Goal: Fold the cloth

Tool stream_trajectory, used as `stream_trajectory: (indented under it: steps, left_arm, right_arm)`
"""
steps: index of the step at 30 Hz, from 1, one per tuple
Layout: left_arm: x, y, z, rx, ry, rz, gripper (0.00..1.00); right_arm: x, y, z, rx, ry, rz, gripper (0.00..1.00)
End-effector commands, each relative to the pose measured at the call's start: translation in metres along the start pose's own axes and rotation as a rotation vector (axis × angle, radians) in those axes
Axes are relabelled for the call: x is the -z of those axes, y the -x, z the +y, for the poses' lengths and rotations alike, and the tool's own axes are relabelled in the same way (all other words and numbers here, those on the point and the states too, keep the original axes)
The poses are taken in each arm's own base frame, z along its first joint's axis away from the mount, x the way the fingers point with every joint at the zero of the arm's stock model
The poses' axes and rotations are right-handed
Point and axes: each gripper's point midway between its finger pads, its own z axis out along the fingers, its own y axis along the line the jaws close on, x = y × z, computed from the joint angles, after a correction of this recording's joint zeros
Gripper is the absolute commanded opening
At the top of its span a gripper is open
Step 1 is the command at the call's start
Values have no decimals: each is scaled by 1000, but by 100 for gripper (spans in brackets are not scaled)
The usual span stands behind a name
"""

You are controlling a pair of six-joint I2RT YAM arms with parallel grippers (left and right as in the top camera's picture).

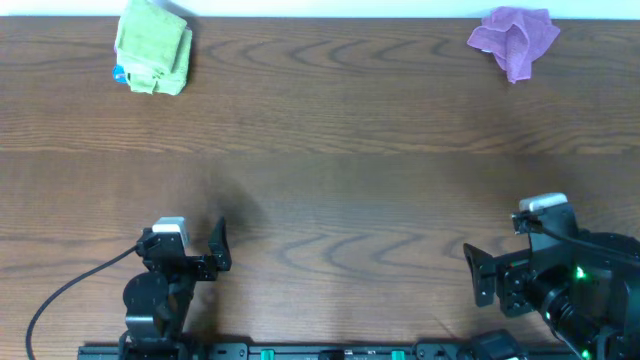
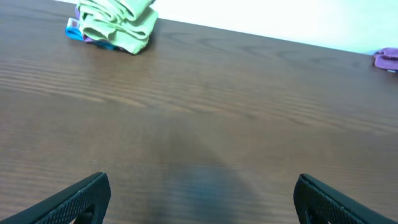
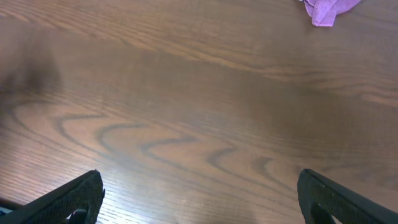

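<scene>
Crumpled purple cloth (image 1: 515, 38) lies at the far right edge of the dark wooden table (image 1: 330, 160), well apart from my right gripper (image 3: 200, 179), ahead of it. Right and left gripper (image 2: 202, 183) jaws are both spread wide, holding nothing. I read this as pre-reach. Next move: extend the right arm, pinch a cloth edge, spread it flat. Folded green cloth stack (image 1: 153, 47) far left looks done.

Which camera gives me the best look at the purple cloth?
Overhead: the whole crumpled purple cloth shows, top right. Right wrist crops it at the frame's top edge; left wrist catches only a sliver at the right edge.
</scene>
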Motion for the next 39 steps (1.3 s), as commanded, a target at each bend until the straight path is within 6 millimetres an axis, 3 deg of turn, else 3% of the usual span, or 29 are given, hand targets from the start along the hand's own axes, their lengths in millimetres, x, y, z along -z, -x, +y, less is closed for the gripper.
stream_trajectory:
  steps: [1, 34, 39]
  left_arm:
    - [-2, -7, 4, 12, 16, 5, 95]
    - [-2, -7, 4, 11, 14, 6, 95]
    - [-2, -7, 4, 11, 14, 6, 95]
  right_arm:
    - [0, 0, -2, -12, -11, -1, 99]
    - [0, 0, -2, -12, -11, -1, 99]
    - [9, 3, -19, -27, -89, -55, 99]
